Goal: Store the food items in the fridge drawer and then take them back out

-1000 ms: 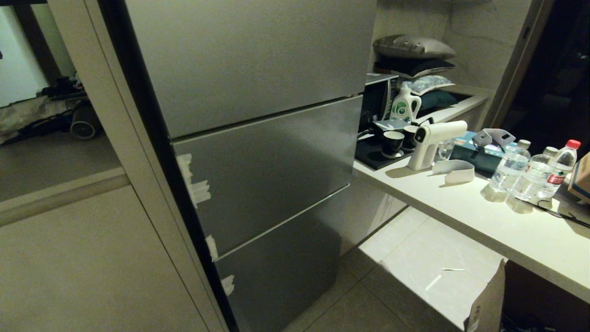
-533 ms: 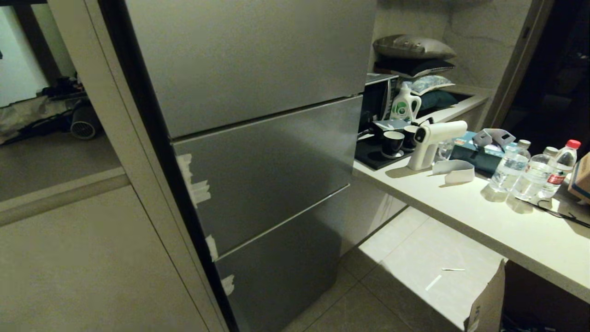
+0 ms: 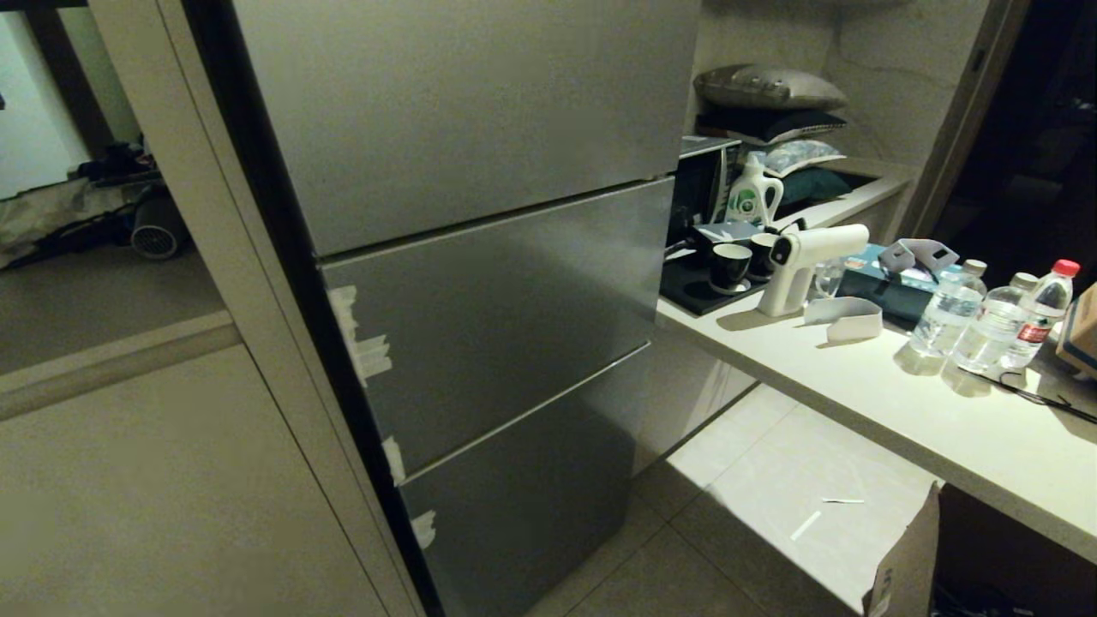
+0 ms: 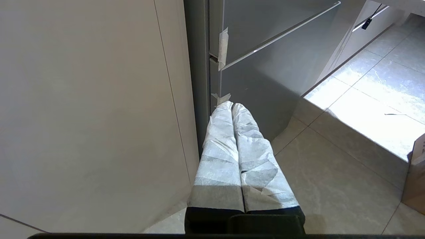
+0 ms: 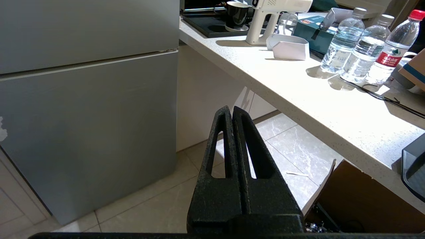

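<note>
the left gripper (image 4: 232,105), its white-wrapped fingers pressed together on nothing, hung low beside the grey steel fridge (image 3: 480,283), at the fridge's tape-patched edge next to the pale cabinet panel (image 4: 93,109). the right gripper (image 5: 231,109), black fingers pressed together and empty, hung over open floor tiles (image 5: 292,146) between the fridge and the white counter (image 3: 926,411). all fridge fronts were flush and closed, their seams running crosswise; neither drawer nor food showed. three water bottles (image 3: 994,321) stood on the counter away from the fridge, labels unreadable.
</note>
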Available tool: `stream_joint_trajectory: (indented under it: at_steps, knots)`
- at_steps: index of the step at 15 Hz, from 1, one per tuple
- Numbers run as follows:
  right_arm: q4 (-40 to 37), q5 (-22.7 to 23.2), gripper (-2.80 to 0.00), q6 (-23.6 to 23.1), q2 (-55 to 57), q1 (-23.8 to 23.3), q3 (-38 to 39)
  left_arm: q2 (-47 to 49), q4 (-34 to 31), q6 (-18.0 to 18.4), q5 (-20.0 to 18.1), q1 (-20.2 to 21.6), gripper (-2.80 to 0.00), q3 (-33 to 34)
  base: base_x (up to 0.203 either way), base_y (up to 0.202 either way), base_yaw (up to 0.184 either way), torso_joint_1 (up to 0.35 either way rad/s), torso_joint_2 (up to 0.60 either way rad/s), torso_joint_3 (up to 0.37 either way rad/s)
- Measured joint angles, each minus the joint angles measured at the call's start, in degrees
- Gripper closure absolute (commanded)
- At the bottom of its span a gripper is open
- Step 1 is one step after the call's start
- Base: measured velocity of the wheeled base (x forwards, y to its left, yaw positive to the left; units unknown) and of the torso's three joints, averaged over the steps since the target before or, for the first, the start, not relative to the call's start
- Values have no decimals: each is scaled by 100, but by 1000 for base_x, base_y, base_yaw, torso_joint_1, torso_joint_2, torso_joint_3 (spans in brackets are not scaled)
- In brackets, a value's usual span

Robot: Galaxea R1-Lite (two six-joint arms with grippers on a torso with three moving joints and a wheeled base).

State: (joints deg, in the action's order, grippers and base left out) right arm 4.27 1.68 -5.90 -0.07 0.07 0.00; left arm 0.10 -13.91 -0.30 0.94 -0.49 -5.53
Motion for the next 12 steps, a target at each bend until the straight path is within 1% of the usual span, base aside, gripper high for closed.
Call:
stream_joint_trajectory:
  at_steps: [6,9,12]
  knots:
    - [9,-5,0,167,0,0,0,0,0,0,0,-2,0,0,0,0,0,0,0,0]
    - [24,-148,0,227,0,0,0,0,0,1,-1,-2,0,0,0,0,0,0,0,0]
    - [27,-163,0,252,0,0,0,0,0,4,0,0,0,0,0,0,0,0,0,0]
